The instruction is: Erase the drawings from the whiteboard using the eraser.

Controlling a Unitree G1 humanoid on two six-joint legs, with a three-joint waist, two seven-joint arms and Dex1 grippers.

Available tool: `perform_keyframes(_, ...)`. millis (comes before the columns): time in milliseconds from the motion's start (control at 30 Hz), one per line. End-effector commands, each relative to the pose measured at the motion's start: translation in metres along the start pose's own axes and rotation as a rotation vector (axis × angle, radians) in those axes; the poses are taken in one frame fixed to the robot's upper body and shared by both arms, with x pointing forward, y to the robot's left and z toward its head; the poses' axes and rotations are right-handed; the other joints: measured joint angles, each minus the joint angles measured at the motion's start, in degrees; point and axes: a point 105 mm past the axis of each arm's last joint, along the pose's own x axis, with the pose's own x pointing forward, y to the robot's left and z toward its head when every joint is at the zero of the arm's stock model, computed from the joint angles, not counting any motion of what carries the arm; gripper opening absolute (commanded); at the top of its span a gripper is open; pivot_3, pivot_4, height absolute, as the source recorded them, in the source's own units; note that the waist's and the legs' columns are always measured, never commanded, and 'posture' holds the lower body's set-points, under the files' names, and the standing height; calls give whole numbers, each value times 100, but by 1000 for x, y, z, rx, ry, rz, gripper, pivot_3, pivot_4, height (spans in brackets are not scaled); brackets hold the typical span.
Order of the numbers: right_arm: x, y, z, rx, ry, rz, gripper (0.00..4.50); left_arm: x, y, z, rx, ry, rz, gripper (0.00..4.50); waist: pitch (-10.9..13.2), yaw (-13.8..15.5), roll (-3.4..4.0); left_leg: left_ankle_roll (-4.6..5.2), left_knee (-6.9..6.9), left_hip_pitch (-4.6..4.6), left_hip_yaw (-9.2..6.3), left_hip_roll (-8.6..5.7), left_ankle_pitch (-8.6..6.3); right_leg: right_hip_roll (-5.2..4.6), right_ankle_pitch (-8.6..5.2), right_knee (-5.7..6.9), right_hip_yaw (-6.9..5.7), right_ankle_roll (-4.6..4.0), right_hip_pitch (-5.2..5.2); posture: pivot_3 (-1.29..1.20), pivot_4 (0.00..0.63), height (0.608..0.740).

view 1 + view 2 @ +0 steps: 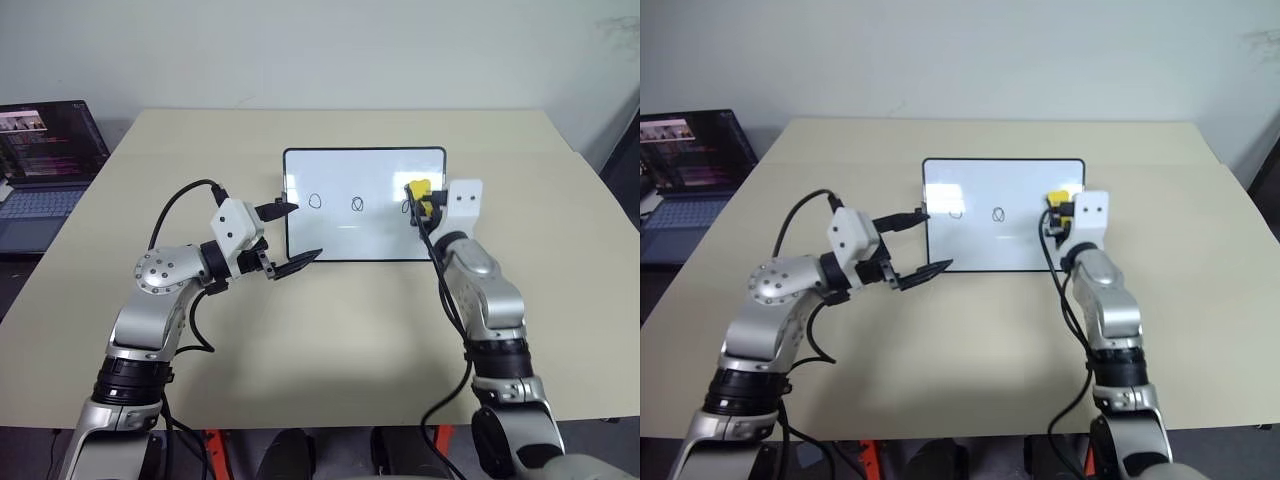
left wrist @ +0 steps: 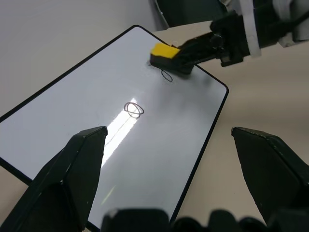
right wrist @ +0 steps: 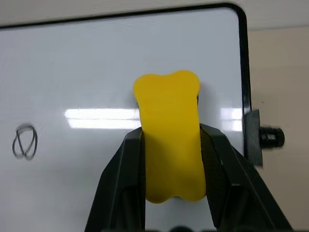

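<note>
Yellow eraser [image 3: 170,140], clenched in right claw [image 1: 424,203], perhaps hides one drawing; left claw [image 1: 292,235] released.

free: whiteboard [image 1: 365,225] centre | blocked: left hand [image 1: 288,236] at left edge; eraser [image 1: 419,190] over right drawing

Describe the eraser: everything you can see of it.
The eraser is a small yellow block with a waisted, bone-like outline and a dark underside, seen in the left wrist view. The right gripper is shut on its long sides, one black finger on each. It sits over the right end of the whiteboard, near the right edge, beside the rightmost drawing. Whether its underside presses on the board cannot be told.
</note>
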Motion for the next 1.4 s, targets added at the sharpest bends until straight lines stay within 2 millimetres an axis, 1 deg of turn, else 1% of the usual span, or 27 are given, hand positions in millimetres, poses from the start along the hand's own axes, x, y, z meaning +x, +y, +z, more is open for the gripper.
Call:
perform_keyframes(33, -9, -14, -27, -15, 104, -31, 1228, -2, 1, 13, 53, -25, 5, 4500, -1, -1, -1, 0, 2, 2, 2, 0, 0, 0, 3, 0, 1, 5, 2, 0, 150, 740)
perform_keyframes(200, -26, -23, -37, -34, 142, -36, 1228, -3, 0, 13, 51, -22, 8, 4500, -2, 25, -3, 2, 5, 6, 0, -1, 2, 1, 10, 1, 0, 8, 8, 0, 150, 740)
perform_keyframes(300, -29, -24, -38, -36, 147, -36, 1228, -3, 0, 13, 52, -22, 7, 4500, -2, 15, -3, 2, 5, 6, 1, -1, 2, 1, 10, 0, 2, 9, 7, 0, 150, 740)
perform_keyframes(400, -25, -19, -33, -32, 136, -31, 1228, -2, -1, 13, 52, -24, 4, 4500, -2, 13, -3, 1, 5, 7, 1, 0, 2, 1, 10, 1, 1, 9, 7, 0, 150, 740)
perform_keyframes(500, -17, -12, -25, -22, 111, -18, 1228, -1, 0, 13, 53, -27, 0, 4500, -2, -20, -4, 1, 5, 8, 4, 0, 2, 2, 12, 1, 4, 9, 7, 0, 150, 740)
perform_keyframes(733, 5, 8, 0, -11, 46, 26, 1228, 0, 0, 15, 58, -31, -7, 4500, -1, -113, -3, 4, 4, 14, 10, 3, 4, 4, 26, 1, 6, 4, 6, 0, 150, 740)
perform_keyframes(1067, 24, 31, 23, -1, -10, 82, 1228, -1, 1, 14, 58, -31, 4, 4500, 0, -124, -2, 4, 1, 8, 13, 4, 4, 4, 26, 0, 8, 4, -2, 0, 150, 740)
perform_keyframes(1233, 28, 36, 25, -1, -13, 94, 1228, -1, -1, 14, 55, -32, 7, 4500, 0, -123, -1, 4, 1, 5, 12, 4, 4, 3, 26, -2, 7, 4, -3, 0, 150, 740)
perform_keyframes(1400, 24, 34, 14, -5, 11, 93, 1228, -2, -1, 15, 55, -30, 12, 4500, 0, -123, -1, 4, 1, 5, 12, 5, 4, 3, 26, -2, 8, 4, -3, 0, 150, 740)
